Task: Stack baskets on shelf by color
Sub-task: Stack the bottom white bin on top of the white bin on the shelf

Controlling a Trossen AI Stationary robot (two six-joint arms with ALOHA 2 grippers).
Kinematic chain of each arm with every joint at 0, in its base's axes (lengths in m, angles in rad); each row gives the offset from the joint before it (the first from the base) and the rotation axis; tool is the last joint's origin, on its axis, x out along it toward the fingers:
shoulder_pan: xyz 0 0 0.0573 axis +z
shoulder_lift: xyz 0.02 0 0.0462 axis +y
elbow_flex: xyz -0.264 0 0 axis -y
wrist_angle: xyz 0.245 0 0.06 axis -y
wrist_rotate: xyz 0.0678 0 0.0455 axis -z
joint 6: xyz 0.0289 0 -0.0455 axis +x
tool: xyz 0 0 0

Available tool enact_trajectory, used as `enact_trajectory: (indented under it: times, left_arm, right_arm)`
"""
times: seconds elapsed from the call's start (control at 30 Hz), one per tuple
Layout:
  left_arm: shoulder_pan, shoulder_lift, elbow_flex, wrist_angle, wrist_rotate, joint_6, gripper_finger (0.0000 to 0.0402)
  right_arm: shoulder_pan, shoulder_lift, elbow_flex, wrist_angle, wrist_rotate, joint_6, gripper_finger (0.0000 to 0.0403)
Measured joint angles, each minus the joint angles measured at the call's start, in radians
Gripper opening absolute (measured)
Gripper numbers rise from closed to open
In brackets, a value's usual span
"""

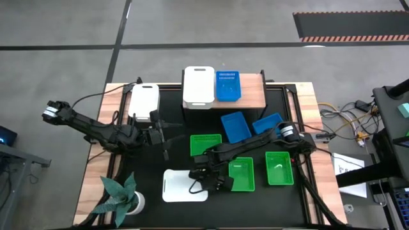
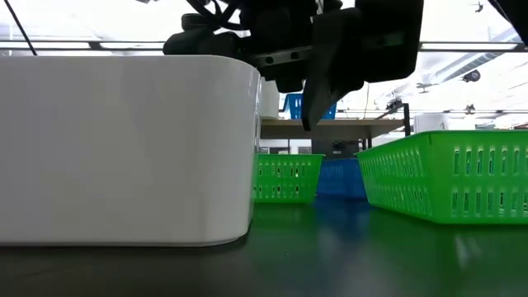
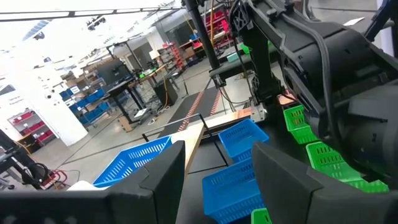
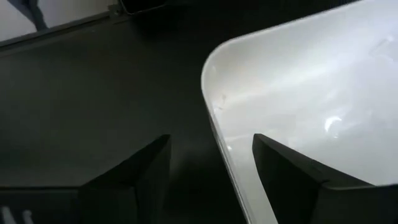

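Note:
A white basket sits flat on the black table near its front edge; it fills the left of the low view. My right gripper is open at this basket's right end. In the right wrist view its fingers stand on either side of the rim, one outside and one over the inside, with gaps to the rim. My left gripper is open and holds nothing, over the table's left middle. The wooden shelf at the far edge carries a white basket and a blue basket.
Another white basket lies left of the shelf. Two blue baskets and three green ones lie around the right arm. A potted plant stands at the near left corner.

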Motion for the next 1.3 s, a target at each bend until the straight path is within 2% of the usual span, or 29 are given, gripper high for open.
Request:
enact_trajectory:
  times: [0.17, 0.5, 0.63, 0.8, 1.0, 1.13, 1.3]
  left_arm:
    - [0.0, 0.0, 0.0, 0.0, 0.0, 0.0, 0.017]
    - [0.001, 0.0, 0.0, 0.0, 0.0, 0.001, 0.017]
    - [0.001, 0.0, 0.0, 0.0, 0.0, 0.001, 0.017]
    - [0.0, -0.009, 0.003, 0.0, -0.037, 0.003, 0.017]
    - [0.0, -0.068, 0.005, 0.049, -0.085, 0.105, 0.017]
    - [0.0, -0.12, 0.003, 0.083, -0.087, 0.155, 0.017]
    - [0.0, -0.149, -0.02, 0.073, -0.088, 0.133, 0.017]
  right_arm:
    - [-0.004, 0.004, 0.0, 0.002, -0.021, -0.018, 0.018]
    - [-0.004, -0.003, 0.0, -0.006, -0.021, -0.022, 0.0021]
    - [-0.004, -0.035, 0.0, -0.009, -0.017, -0.006, 0.0011]
    - [0.002, -0.107, 0.0, -0.016, 0.088, 0.064, 0.0009]
    - [0.012, -0.236, 0.0, 0.006, 0.161, 0.307, 0.0009]
    - [0.036, -0.322, 0.0, 0.019, 0.314, 0.486, 0.0009]
    - [0.088, -0.419, -0.001, 0.055, 0.531, 0.607, 0.0009]
